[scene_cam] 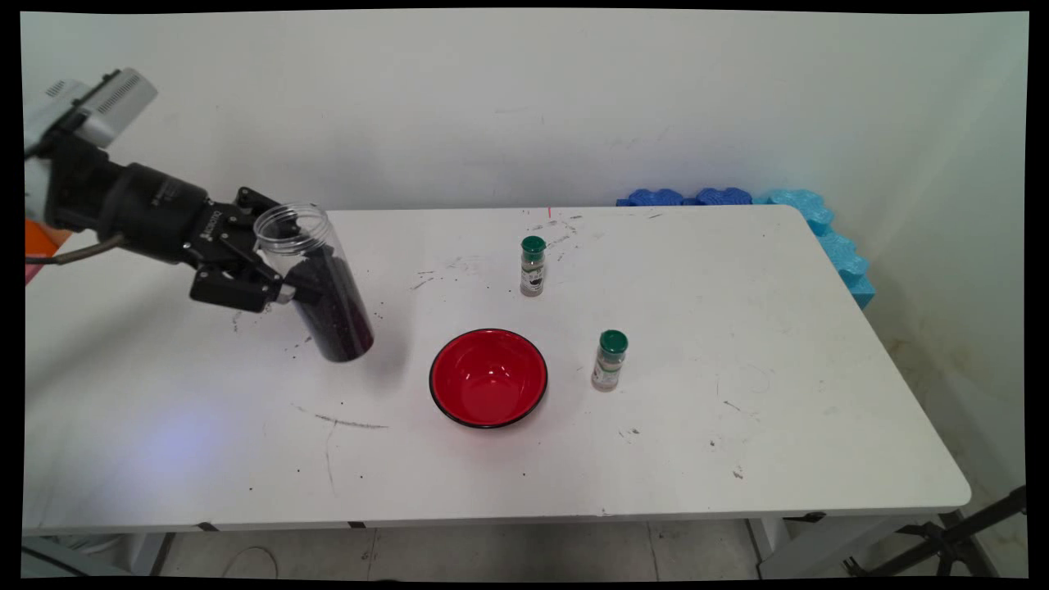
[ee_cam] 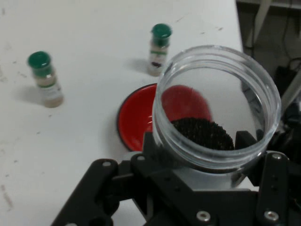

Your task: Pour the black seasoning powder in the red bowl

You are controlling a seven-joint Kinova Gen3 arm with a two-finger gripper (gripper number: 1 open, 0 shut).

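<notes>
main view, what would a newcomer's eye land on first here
The gripper, at the table's left, holds a tilted clear jar of dark grains, its mouth open. The red bowl sits mid-table to its right, with two green-capped bottles beyond: one behind the bowl, one beside it.

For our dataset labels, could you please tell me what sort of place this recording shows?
Probably a lab or test room, not a kitchen: a scuffed white table against a bare wall, blue foam padding at its far corner, and a camera tripod's legs on the floor.
</notes>
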